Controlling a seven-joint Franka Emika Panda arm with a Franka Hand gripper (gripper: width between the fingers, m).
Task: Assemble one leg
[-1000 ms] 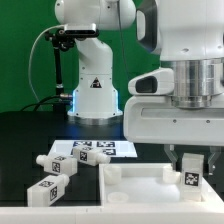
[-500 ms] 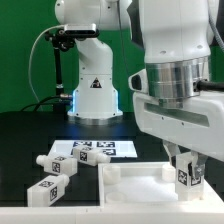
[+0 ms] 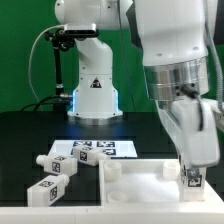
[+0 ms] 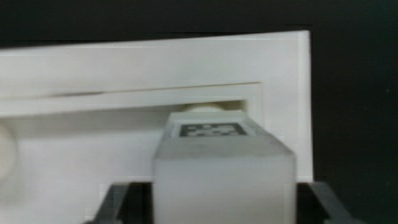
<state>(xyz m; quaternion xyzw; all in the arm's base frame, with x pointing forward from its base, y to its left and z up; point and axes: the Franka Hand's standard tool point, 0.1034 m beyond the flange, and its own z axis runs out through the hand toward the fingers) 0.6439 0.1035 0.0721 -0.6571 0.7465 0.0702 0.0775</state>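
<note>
Wrist view shows the leg pinched between the two fingers of the gripper, its tagged square body filling the foreground and its long axis running straight out from the hand toward the panel. Just beyond the leg's far end, a small rounded feature sits at the panel's raised rim; whether the leg touches it cannot be told. The coming move appears to turn on this one alignment: the leg's axis must stay in line with that seat at the panel's corner, with no tilt.

Exterior view gives what the wrist camera cannot. The gripper holds the leg upright, low over the panel near its corner at the exterior view's right. Three further legs lie loose on the table at the exterior view's left, beside the marker board, well apart from the hand.
</note>
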